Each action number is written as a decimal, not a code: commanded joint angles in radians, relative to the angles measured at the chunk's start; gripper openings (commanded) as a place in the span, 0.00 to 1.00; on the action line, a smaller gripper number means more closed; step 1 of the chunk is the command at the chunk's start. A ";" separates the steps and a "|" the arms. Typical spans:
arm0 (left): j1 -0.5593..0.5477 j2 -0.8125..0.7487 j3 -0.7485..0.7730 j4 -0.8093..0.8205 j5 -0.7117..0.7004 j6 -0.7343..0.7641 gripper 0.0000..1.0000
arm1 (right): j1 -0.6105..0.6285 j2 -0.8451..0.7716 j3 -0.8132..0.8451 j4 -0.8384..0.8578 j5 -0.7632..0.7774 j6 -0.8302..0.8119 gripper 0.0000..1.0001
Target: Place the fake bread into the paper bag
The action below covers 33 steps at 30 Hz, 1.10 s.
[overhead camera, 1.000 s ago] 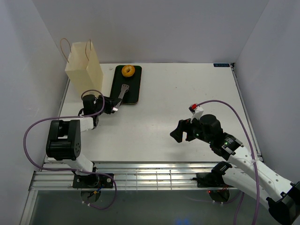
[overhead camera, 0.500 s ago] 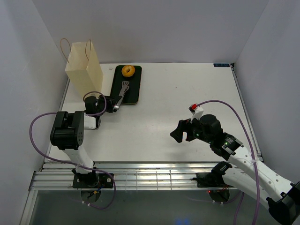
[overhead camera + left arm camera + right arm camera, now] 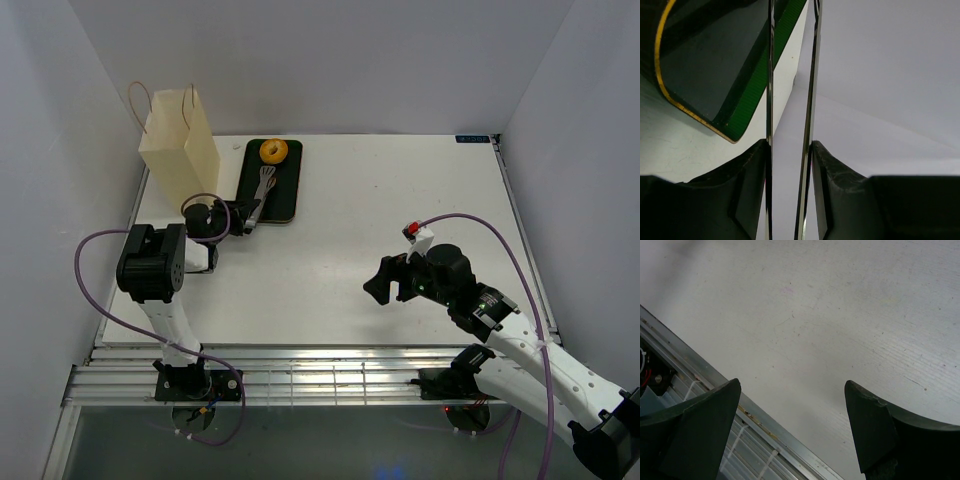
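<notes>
An orange-brown ring of fake bread (image 3: pixel 273 151) lies at the far end of a black tray (image 3: pixel 286 195). The paper bag (image 3: pixel 182 148), cream with thin loop handles, stands upright just left of the tray. My left gripper (image 3: pixel 244 219) (image 3: pixel 789 143) is shut on a pair of metal tongs (image 3: pixel 262 190) (image 3: pixel 813 75). Their two thin arms run forward over the tray, and the tips stop short of the ring. My right gripper (image 3: pixel 385 281) (image 3: pixel 790 385) hangs open over bare table near the front right, holding nothing.
The tray's green-edged corner (image 3: pixel 747 95) fills the upper left of the left wrist view. White walls close in the table on three sides. A metal rail (image 3: pixel 765 432) runs along the near edge under the right gripper.
The left arm has swung its elbow back and pushed the tongs farther along the tray toward the ring, and the tong arms have spread a little. The right arm has not moved.
</notes>
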 commanded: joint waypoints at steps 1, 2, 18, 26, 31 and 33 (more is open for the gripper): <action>0.007 0.015 0.038 0.090 0.001 -0.021 0.49 | -0.005 -0.008 0.033 0.007 0.015 -0.020 0.90; 0.007 0.020 0.052 0.090 0.004 -0.021 0.49 | -0.007 -0.006 0.033 0.005 0.015 -0.020 0.90; 0.007 0.112 0.148 0.093 0.005 -0.026 0.50 | -0.008 0.014 0.037 0.008 0.018 -0.031 0.90; 0.007 0.140 0.185 0.090 0.014 -0.028 0.50 | -0.015 0.020 0.037 0.010 0.020 -0.037 0.90; 0.007 0.163 0.204 0.090 0.014 -0.029 0.50 | -0.016 0.024 0.037 0.010 0.017 -0.040 0.90; 0.007 0.166 0.210 0.087 0.013 -0.031 0.50 | -0.018 0.023 0.036 0.010 0.017 -0.040 0.90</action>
